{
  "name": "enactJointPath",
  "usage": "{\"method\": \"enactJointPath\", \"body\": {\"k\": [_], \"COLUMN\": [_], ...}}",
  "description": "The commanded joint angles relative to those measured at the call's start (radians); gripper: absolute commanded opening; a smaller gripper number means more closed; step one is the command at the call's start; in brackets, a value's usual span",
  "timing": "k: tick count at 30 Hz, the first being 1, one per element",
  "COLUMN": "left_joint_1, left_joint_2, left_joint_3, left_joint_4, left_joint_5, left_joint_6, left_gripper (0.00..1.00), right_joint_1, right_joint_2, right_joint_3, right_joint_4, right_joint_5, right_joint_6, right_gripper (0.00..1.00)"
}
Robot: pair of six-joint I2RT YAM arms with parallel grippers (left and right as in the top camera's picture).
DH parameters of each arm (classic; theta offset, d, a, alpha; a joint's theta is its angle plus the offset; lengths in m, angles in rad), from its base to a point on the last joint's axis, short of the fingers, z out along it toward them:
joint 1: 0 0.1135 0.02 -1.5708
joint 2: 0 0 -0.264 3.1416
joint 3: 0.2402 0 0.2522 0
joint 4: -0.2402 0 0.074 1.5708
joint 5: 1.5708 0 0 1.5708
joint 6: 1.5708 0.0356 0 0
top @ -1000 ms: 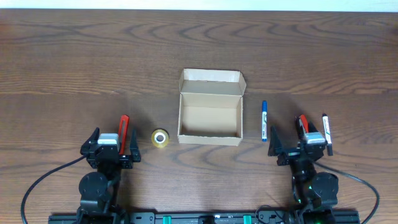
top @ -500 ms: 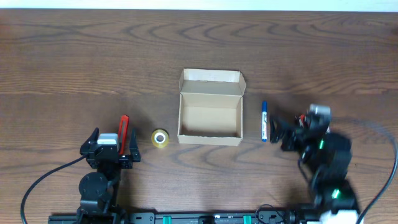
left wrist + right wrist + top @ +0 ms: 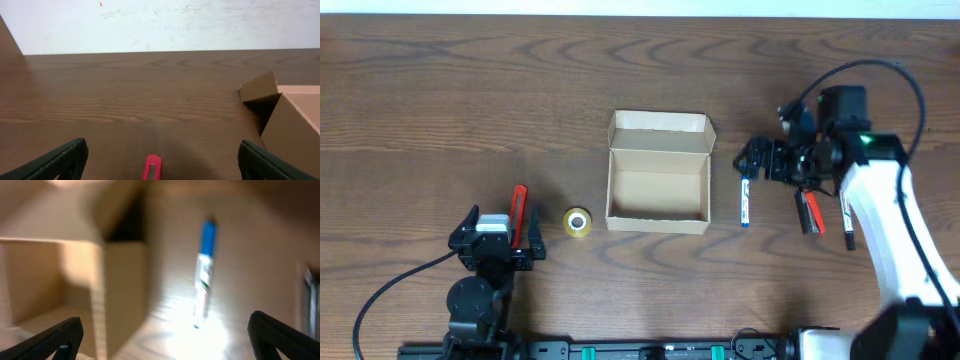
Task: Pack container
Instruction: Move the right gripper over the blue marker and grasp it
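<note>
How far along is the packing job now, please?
Done: nothing; the container is open and empty. In hand: the right claw, open, hovers by the blue pen, holding nothing. Left: that pen, red box cutter, red and black stapler, black pen and tape roll lie outside.

Narrow gap separates blue pen [image 3: 744,197] from container [image 3: 658,190].

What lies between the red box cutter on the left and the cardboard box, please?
A yellow tape roll lies between the red box cutter and the container, touching neither; the overhead view shows it.
</note>
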Motion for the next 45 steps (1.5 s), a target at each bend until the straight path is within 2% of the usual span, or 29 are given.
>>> {"method": "enactJointPath", "body": {"k": [1,11,41,45], "left_joint_1": [0.003,0.003,0.003,0.003], "left_joint_2": [-0.006,-0.006,-0.006,-0.006], "left_joint_3": [-0.029,-0.029,-0.029,-0.029], "left_joint_4": [-0.011,-0.011,-0.011,-0.011], "left_joint_5": [0.0,0.005,0.005,0.005], "left_joint_6": [-0.015,-0.015,-0.014,-0.014], "left_gripper": [0.95,0.95,0.95,0.95], "right_joint_1": [0.037,0.128,0.16,0.145], "right_joint_2": [0.039,0.068,0.432,0.446], "right_joint_3": [0.016,0.014,0.014,0.014], "right_joint_4": [-0.024,-0.026,0.197,0.192], "right_joint_5": [0.197,0.251,0.217,0.229], "right_joint_6": [0.034,-0.082,-0.119,-0.095], "right_gripper": [0.99,0.99,0.99,0.95]}}
